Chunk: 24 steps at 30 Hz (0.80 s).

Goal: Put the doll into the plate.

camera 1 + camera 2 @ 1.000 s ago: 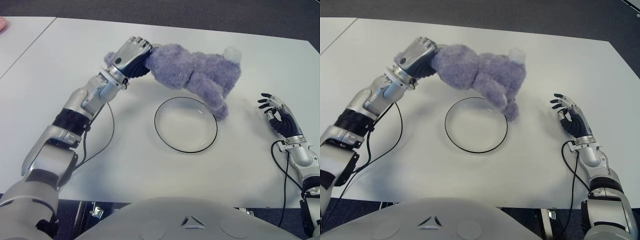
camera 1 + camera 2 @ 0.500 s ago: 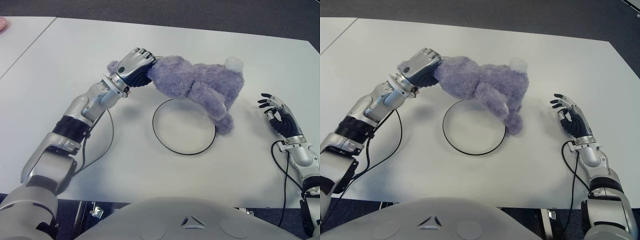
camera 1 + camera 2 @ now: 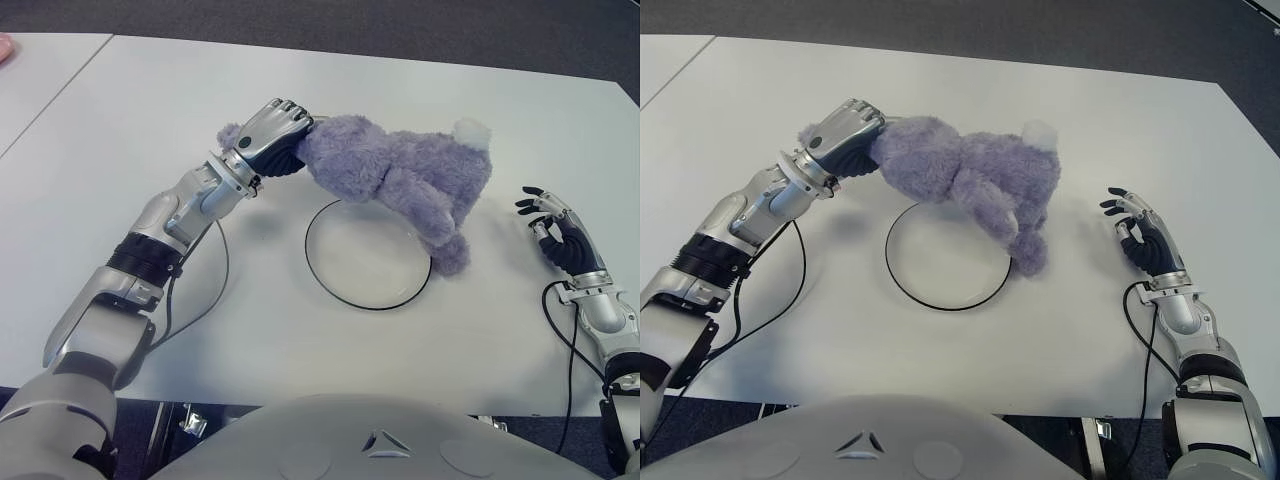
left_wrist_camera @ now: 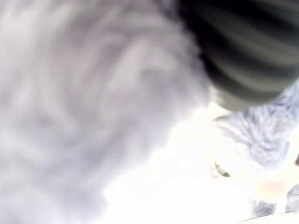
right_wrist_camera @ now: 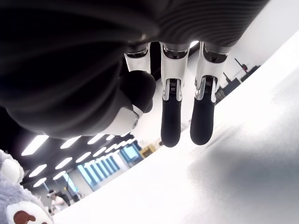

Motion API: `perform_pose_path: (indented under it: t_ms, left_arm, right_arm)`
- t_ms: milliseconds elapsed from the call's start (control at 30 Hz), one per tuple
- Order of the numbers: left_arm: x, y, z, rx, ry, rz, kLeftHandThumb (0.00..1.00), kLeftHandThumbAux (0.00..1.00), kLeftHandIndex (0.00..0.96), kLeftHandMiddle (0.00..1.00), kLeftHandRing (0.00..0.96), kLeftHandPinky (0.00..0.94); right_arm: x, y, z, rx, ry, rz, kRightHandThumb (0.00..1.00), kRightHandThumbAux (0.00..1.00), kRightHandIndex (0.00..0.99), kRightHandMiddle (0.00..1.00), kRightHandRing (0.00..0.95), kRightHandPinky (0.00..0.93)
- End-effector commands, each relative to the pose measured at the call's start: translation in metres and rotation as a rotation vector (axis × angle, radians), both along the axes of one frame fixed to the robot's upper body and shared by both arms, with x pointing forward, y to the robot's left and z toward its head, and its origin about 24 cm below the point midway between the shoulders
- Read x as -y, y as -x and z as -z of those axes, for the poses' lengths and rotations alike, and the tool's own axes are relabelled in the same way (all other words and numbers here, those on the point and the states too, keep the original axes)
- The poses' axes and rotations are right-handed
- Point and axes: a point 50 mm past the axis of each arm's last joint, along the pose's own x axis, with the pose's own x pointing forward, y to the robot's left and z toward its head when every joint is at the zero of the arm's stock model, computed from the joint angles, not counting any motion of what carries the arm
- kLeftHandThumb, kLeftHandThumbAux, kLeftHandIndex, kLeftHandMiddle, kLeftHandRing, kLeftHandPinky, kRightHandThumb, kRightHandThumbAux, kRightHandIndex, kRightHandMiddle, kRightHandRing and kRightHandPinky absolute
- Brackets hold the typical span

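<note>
Table: a broad white tabletop (image 3: 120,120) spreads out in front of me, and everything here sits on it or hangs over it.

Doll: the fluffy lavender plush doll (image 3: 400,178) with a white pompom tail is in the grip of my left hand, held up off the table. Its body stretches from my fingers across the far rim of the plate, and one leg droops down at the plate's right edge; whether that foot touches the table, I cannot tell.

Plate: the round clear glass plate with a dark rim (image 3: 368,255) lies flat near the middle of the table, just below the doll. Its near half is bare; the doll only overlaps the far and right part of the rim.

Left hand: my silver and black left hand (image 3: 272,135) is clamped around one end of the doll, fingers curled deep into the fur, to the upper left of the plate. My own wrist camera sees little but purple fuzz.

Right hand: my black right hand (image 3: 1140,238) shows to the right of the plate, well apart from the doll, fingers (image 5: 171,119) loosely extended and holding nothing.
</note>
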Motion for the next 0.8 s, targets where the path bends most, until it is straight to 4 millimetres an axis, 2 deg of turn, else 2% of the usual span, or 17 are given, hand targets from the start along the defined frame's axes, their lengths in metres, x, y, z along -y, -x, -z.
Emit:
perform_pose_path:
  t_ms: [33, 200, 800]
  left_arm:
    - [-0.0025, 0.003, 0.0111, -0.027, -0.009, -0.012, 0.717, 0.706, 0.442, 0.869, 0.866, 0.852]
    - [-0.0043, 0.0054, 0.018, -0.051, -0.006, -0.013, 0.716, 0.706, 0.442, 0.858, 0.856, 0.83]
    - [-0.0037, 0.0057, 0.0174, -0.049, -0.006, -0.012, 0.716, 0.706, 0.442, 0.853, 0.852, 0.82]
  right_arm:
    - [-0.0414, 0.0385, 0.0783, -0.266, -0.152, 0.001, 1.0, 0.738, 0.271, 0.132, 0.3, 0.417]
    - [-0.0415, 0.0385, 0.0792, -0.274, -0.157, 0.004, 1.0, 0.737, 0.269, 0.136, 0.307, 0.416]
    - [-0.0395, 0.0398, 0.0809, -0.291, -0.16, 0.02, 1.0, 0.737, 0.261, 0.15, 0.323, 0.417]
